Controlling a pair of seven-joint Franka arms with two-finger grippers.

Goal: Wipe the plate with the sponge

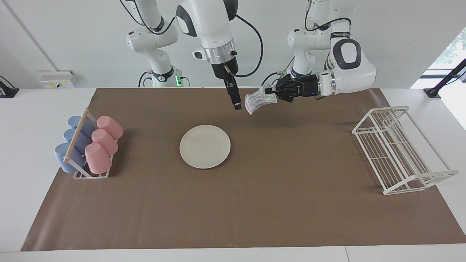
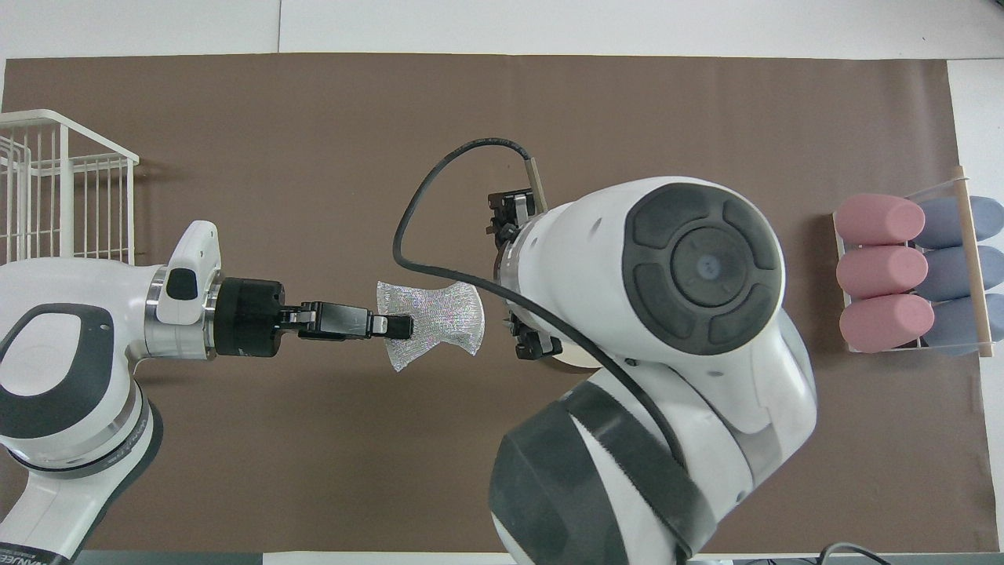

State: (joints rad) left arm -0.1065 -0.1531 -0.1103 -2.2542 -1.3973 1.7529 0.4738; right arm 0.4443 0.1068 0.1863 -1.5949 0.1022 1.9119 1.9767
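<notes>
One plate (image 1: 205, 146), one sponge (image 1: 256, 100), three pink cups (image 1: 103, 142), three blue cups (image 1: 71, 142), two racks (image 1: 397, 151)

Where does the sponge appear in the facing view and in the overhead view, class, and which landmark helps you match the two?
Facing view: the sponge hangs in the left pincer, up in the air at top centre, beside the right pincer.
Overhead view: the sponge sits just left of centre, at the left pincer's tip.
Shared landmark: the cup rack, at the right arm's end of the table.
</notes>
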